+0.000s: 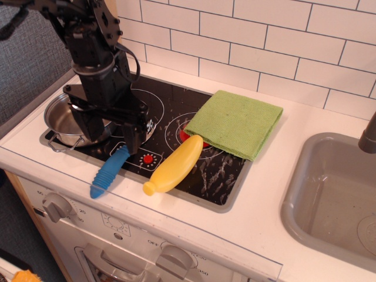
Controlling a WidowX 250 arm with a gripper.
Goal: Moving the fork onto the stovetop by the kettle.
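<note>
The fork (109, 172) lies with its blue ribbed handle across the stovetop's (170, 108) front left rim, the handle end over the white counter. Its tines point toward the back right and are mostly hidden behind the gripper. The kettle (63, 118), a shiny steel pot, stands on the stovetop's left end, just left of the fork. My gripper (113, 136) hangs above the fork's tine end, between kettle and left burner. It is open and holds nothing.
A yellow banana-shaped toy (174, 164) lies on the stovetop front, right of the fork. A folded green cloth (236, 122) covers the back right burner. A grey sink (335, 200) is at the right. White tiled wall (264, 35) stands behind.
</note>
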